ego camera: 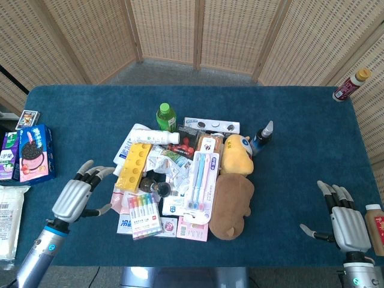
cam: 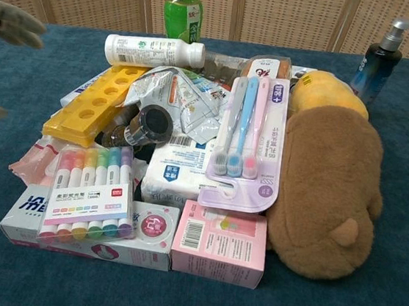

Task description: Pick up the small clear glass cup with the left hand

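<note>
Small clear glass cup point(cam: 147, 126) on its side amid clutter, dark-looking; left hand point(ego camera: 76, 196) empty, fingers spread.

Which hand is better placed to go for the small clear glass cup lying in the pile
Left. The left hand is open beside the pile, near the small clear glass cup; the right hand sits far off by the table's edge.
</note>
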Controlling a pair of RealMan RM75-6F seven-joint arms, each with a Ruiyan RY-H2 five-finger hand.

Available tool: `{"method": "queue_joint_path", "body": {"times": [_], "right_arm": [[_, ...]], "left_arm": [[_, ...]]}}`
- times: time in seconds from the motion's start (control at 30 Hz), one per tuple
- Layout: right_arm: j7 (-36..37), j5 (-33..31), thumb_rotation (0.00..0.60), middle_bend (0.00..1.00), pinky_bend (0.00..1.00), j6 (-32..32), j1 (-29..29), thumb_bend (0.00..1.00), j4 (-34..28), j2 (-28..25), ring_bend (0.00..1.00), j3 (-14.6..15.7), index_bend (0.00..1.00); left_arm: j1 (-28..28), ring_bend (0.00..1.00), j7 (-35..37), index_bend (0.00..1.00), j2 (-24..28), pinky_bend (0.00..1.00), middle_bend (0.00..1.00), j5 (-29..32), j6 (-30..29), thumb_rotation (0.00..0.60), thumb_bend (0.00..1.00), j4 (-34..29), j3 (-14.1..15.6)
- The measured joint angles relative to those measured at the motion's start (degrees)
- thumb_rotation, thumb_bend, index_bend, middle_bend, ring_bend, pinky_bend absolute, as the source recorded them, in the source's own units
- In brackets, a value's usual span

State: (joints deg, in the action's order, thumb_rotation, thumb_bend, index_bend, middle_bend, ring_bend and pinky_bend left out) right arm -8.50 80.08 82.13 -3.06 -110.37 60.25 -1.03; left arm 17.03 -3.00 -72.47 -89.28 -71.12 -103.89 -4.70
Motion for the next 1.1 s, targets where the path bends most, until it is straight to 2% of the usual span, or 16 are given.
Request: {"method": "queue_joint_path", "body": {"times": [0.13, 0.33, 0.53, 0.6, 0.67, 0.73, 0.83, 0.93, 1.1], "right_arm": [[0.5, -0.1, 0.464, 0.13, 0.00, 0.5, 0.6, 0.00, 0.2, -0.3, 0.00, 0.2, 0.00], [1.4, -0.1, 0.465, 0.13, 0.00, 1.7, 1.8, 0.00, 0.3, -1.2, 0.00, 0.4, 0.00], [2.5, 0.2, 0.463, 0.13, 0.00, 2.6, 2.8, 0.00, 0.4, -2.1, 0.00, 0.6, 0.00], [2.7, 0.2, 0.467, 0.13, 0.00, 2.8, 3.1, 0.00, 0.4, -2.3, 0.00, 0.7, 0.00], [3.0, 0.1, 0.467, 0.13, 0.00, 3.2, 3.5, 0.00, 0.4, -2.5, 0.00, 0.7, 0.00], [3.3, 0.0, 0.467, 0.13, 0.00, 3.5, 3.9, 0.00, 0.4, -2.8, 0.00, 0.8, 0.00], [3.8, -0.2, 0.465, 0.13, 0.00, 3.9, 4.5, 0.00, 0.2, -3.2, 0.00, 0.9, 0.00], [4.1, -0.3, 0.466, 0.13, 0.00, 3.9, 4.8, 0.00, -0.2, -3.5, 0.00, 1.0, 0.00], [3.9, -0.3, 0.466, 0.13, 0.00, 3.8, 4.9, 0.00, -0.6, -3.7, 0.00, 0.9, 0.00]], "left_arm": [[4.2, 0.22, 1.1, 0.17, -3.1, 0.00, 0.25, 1.8, 5.6, 0.600, 0.25, 0.7, -1.2], [9.3, 0.22, 1.3, 0.17, -9.7, 0.00, 0.24, 4.3, 10.7, 0.600, 0.25, 4.6, -2.5], [12.5, 0.22, 1.7, 0.17, -15.8, 0.00, 0.24, 5.7, 13.0, 0.600, 0.25, 9.9, -2.9], [13.2, 0.24, 1.8, 0.21, -17.2, 0.00, 0.26, 6.0, 13.2, 0.600, 0.26, 11.4, -3.1], [13.8, 0.34, 1.8, 0.33, -18.9, 0.07, 0.32, 6.4, 13.2, 0.600, 0.30, 13.2, -3.2], [14.2, 0.51, 1.7, 0.47, -20.6, 0.29, 0.44, 6.6, 12.9, 0.600, 0.38, 15.3, -3.4], [14.6, 0.64, 1.5, 0.61, -23.5, 0.52, 0.57, 6.6, 11.8, 0.600, 0.48, 19.2, -3.7], [15.3, 0.69, 2.1, 0.66, -26.5, 0.59, 0.61, 6.3, 10.7, 0.600, 0.54, 23.8, -3.9], [15.9, 0.73, 5.5, 0.71, -29.1, 0.65, 0.66, 4.9, 6.9, 0.600, 0.55, 27.9, -4.7]]}}
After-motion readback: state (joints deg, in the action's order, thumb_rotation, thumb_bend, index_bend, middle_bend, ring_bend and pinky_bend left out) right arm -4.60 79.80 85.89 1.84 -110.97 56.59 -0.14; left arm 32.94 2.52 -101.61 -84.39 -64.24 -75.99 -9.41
